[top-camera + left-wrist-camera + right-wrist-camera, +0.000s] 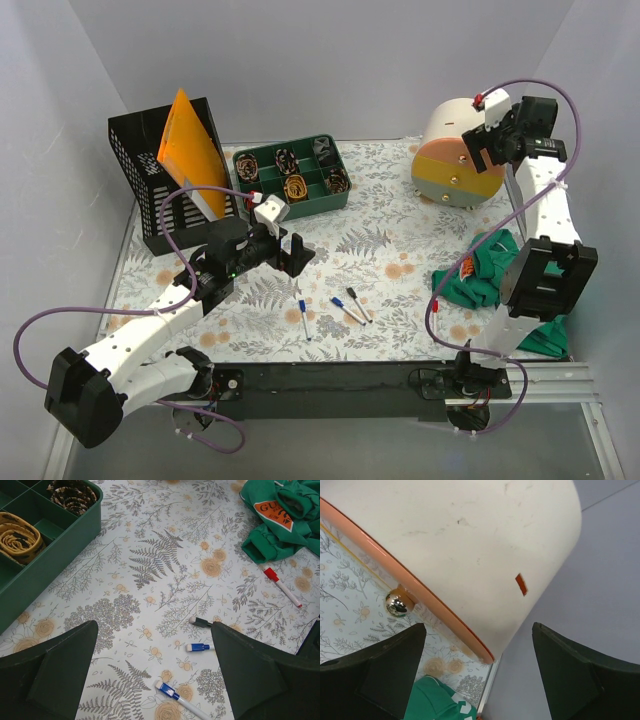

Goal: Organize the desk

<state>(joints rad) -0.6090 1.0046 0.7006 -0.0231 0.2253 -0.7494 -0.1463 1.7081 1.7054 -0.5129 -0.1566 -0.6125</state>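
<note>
The loose pens (pixel 198 647) on the counter's (pixel 150 540) near middle are found just ahead of the left gripper (pixel 154 630), spread wide and empty, while the right gripper (pixel 479 626), likewise released, is placed well apart by the round box (pixel 470 540).

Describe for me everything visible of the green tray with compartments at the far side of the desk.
The green tray is a shallow, dark green rectangular box, plastic by its look, open on top and split by low walls into several compartments. It lies flat on the desk, turned slightly askew, to the right of the black mesh holder. Several compartments hold rolled coils of patterned yellow and brown material; at least one looks empty.
</note>
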